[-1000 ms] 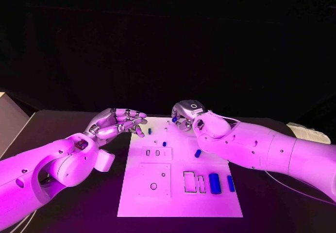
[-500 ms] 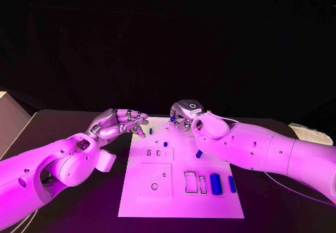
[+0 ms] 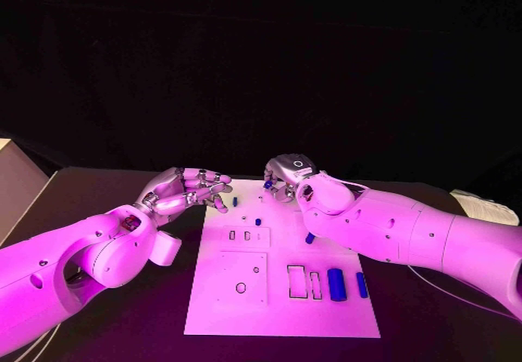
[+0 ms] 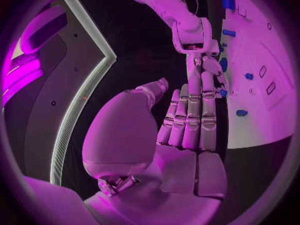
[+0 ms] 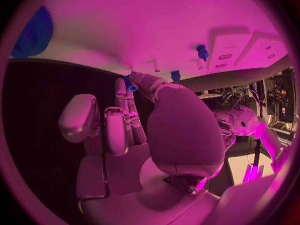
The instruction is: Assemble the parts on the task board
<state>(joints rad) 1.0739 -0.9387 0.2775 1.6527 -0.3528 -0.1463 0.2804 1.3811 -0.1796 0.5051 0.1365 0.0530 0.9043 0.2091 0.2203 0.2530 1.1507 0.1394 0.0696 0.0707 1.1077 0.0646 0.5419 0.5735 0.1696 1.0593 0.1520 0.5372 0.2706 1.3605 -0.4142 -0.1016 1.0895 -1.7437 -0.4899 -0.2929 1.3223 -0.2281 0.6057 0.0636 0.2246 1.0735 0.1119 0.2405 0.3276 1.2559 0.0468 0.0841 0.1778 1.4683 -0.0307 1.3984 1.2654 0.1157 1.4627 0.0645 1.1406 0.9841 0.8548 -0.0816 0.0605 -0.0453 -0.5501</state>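
Part (image 3: 268, 184) at right hand (image 3: 285, 178) fingertips

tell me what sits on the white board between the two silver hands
In the head view, between the left hand and right hand, one small blue peg stands at the white task board's far left edge.

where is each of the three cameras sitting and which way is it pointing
Head view: on the robot's head, looking down at the task board; both arms show, left hand and right hand.
Left wrist view: behind the left hand, facing across to the right hand and board.
Right wrist view: behind the right hand, facing the board.
Shared: all three show the board; head and left wrist views both show the right hand pinching a small blue part.
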